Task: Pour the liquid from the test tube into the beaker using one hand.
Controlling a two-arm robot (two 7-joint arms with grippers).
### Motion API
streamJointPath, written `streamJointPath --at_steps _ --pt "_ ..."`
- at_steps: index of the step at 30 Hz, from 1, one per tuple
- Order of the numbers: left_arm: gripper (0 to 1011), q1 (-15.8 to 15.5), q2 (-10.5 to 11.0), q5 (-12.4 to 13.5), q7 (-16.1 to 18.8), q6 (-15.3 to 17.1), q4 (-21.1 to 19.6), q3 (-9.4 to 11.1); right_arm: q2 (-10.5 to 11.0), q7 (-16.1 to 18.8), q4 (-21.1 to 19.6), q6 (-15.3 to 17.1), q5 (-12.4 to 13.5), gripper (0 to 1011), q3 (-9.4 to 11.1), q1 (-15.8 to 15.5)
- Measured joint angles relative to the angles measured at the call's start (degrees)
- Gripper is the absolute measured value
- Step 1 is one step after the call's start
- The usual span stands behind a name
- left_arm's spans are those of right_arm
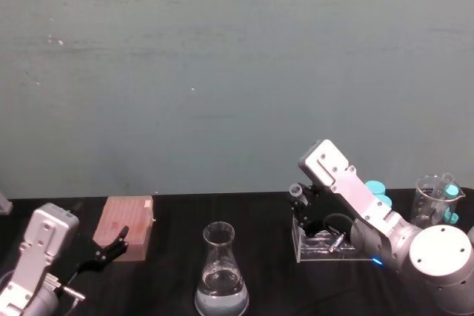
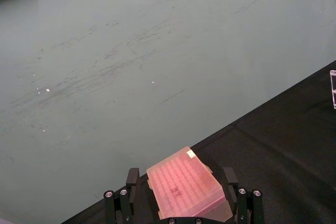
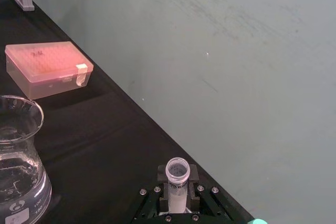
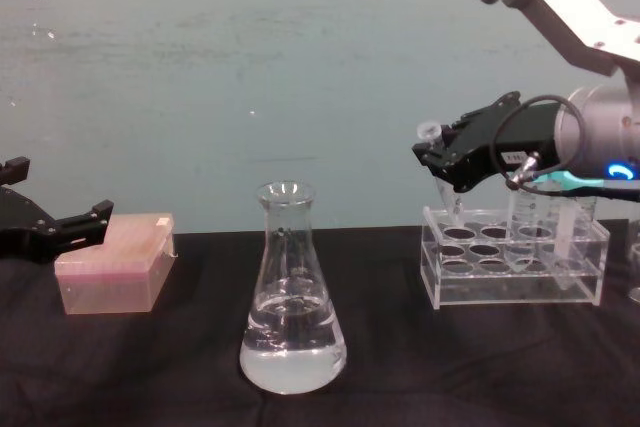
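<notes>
Right hand holds tube above rack; flask stands off to its left.

Right hand point(image 4: 440, 162) has its fingers closed on the test tube point(image 4: 436, 139), tilted, pointed end just over the clear rack point(image 4: 510, 282). Teal-capped tubes point(image 1: 376, 189) stand behind. Beaker point(image 4: 292, 292), partly filled with clear liquid point(image 4: 292, 357), sits mid-worktop point(image 4: 450, 367), well apart. Left hand point(image 4: 60, 222) hangs by the pink box point(image 4: 115, 267), fingers spread, holding nothing.
</notes>
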Motion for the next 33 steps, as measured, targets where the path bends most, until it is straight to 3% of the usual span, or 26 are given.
streamJointPath --at_steps 33 --pt "1000 0.0 0.0 0.0 0.0 0.0 0.0 0.0 -0.3 1.3 5.1 1.6 4.4 208 -1.2 2.7"
